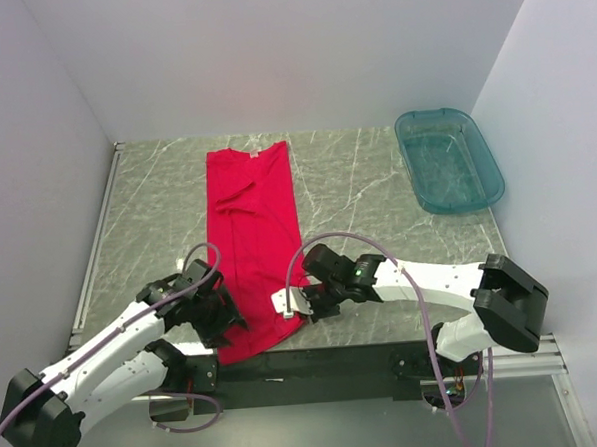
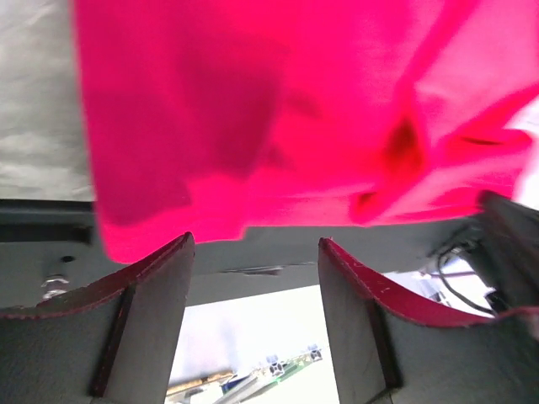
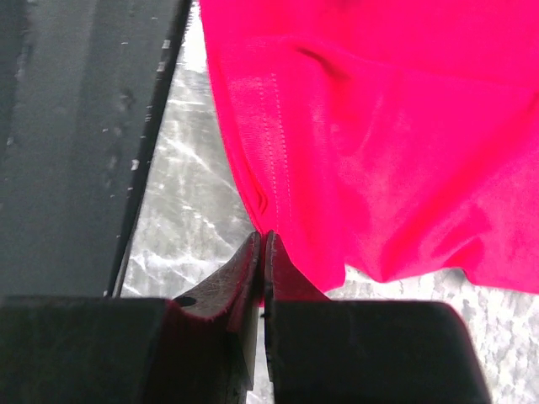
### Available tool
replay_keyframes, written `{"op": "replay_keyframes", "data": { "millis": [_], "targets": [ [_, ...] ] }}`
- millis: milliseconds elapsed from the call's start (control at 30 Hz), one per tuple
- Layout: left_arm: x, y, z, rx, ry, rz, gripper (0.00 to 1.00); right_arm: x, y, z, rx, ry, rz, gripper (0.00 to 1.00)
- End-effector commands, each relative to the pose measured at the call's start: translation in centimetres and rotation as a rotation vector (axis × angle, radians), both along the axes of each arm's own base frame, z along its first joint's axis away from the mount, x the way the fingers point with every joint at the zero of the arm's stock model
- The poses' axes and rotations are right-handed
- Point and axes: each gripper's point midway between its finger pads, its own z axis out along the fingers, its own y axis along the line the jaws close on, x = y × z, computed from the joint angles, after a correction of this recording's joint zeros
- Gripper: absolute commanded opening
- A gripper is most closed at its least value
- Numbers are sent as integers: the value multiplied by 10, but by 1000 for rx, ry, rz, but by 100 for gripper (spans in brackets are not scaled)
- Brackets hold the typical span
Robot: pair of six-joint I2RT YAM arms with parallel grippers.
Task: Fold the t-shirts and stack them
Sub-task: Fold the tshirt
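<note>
Shirt: one bright red t-shirt (image 1: 251,226), folded lengthwise into a long narrow strip, lying on the marbled tabletop (image 1: 357,195) left of centre. Collar end reaches the far edge, with a small white label (image 1: 254,156) showing there. Hem end reaches the near edge and laps onto the dark rail (image 1: 316,363) that runs along it. Some creases down the middle of the strip; the near end is rumpled

Left gripper (image 1: 224,323): at the near-left corner of the shirt, low over the hem. Its wrist view shows the jaws standing apart, red-edged fingers (image 2: 160,286) on either side of a gap, with red cloth just beyond the tips and nothing between them

Right gripper (image 1: 295,304): at the near-right corner of the shirt, reaching in from the right. In its wrist view (image 3: 264,240) the jaws are pressed together, and a fold of the shirt's hem edge runs into the tips, so it looks pinched there. Cloth rises slightly toward the tips

Bin (image 1: 447,161): teal, see-through plastic, at the far-right corner of the tabletop, well apart from the shirt and both arms
</note>
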Motion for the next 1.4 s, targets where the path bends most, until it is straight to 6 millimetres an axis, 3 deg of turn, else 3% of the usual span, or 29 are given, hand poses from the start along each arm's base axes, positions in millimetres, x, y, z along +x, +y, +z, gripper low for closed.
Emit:
{"op": "replay_keyframes", "data": {
  "millis": [0, 33, 100, 133, 167, 233, 267, 333, 400, 433, 467, 500, 533, 600, 633, 667, 700, 733, 800, 833, 900, 933, 967, 1000, 1033, 1067, 1133, 1167, 1367],
  "targets": [
    [25, -14, 23, -51, -129, -47, 66, -5, 6, 19, 43, 4, 65, 7],
    [25, -10, 22, -19, -128, -66, 67, -15, 0, 14, 7, 23, 110, 9],
    [40, -16, 42, -37, -205, -79, 68, -28, -1, 13, -17, 66, 171, 37],
    [52, -16, 51, -33, -263, -81, 69, -34, -4, 13, -32, 86, 192, 57],
    [67, -22, 70, -55, -334, -80, 70, -35, -2, 17, -21, 95, 195, 88],
    [95, -18, 85, -32, -424, -81, 71, -26, 6, 33, 39, 88, 145, 94],
    [111, -17, 97, -35, -474, -76, 72, -10, 4, 39, 62, 80, 85, 96],
    [155, -3, 107, -38, -586, -36, 72, 16, 7, 59, 152, 60, -28, 96],
    [189, 9, 115, -17, -685, -10, 75, 57, -6, 75, 218, -4, -210, 96],
    [208, 16, 106, 23, -700, -14, 76, 81, -3, 93, 307, -37, -328, 96],
    [234, 20, 119, 32, -770, 19, 76, 95, -8, 102, 353, -56, -409, 96],
    [252, 32, 119, 40, -791, 50, 75, 118, -25, 115, 406, -82, -523, 96],
    [272, 37, 102, 80, -779, 35, 75, 142, -32, 130, 470, -84, -708, 96],
    [311, 52, 111, 70, -825, 59, 74, 166, -50, 138, 480, -27, -851, 100],
    [324, 56, 81, 87, -768, 29, 73, 145, -48, 130, 440, 112, -762, 95],
    [344, 61, 90, 97, -784, 34, 73, 140, -47, 130, 440, 178, -731, 86],
    [356, 72, 84, 104, -777, 39, 68, 137, -48, 130, 441, 220, -708, 84],
    [365, 71, 63, 82, -737, 9, 67, 138, -55, 129, 448, 217, -689, 84],
    [388, 78, 65, 57, -755, 17, 63, 129, -56, 129, 473, 216, -653, 84],
    [397, 87, 47, 43, -727, 18, 61, 130, -57, 129, 477, 202, -648, 84],
    [418, 90, 55, 16, -761, -10, 61, 129, -56, 130, 476, 205, -643, 84],
    [419, 90, 35, 12, -717, -40, 61, 129, -57, 129, 471, 211, -643, 84],
    [435, 92, 45, 22, -741, -51, 60, 130, -57, 129, 468, 213, -644, 84],
    [438, 89, 40, 9, -727, -69, 59, 129, -57, 129, 469, 218, -643, 84],
    [441, 89, 20, 4, -690, -91, 56, 129, -56, 130, 473, 215, -640, 84],
    [450, 90, 23, 13, -683, -96, 56, 130, -59, 131, 478, 210, -645, 84],
    [454, 93, 4, 28, -647, -101, 55, 130, -60, 131, 482, 210, -645, 84],
    [460, 95, 6, 37, -646, -102, 54, 130, -61, 133, 489, 208, -648, 84],
    [478, 96, -17, 36, -593, -123, 39, 133, -66, 135, 502, 219, -660, 84]
  ]
}}
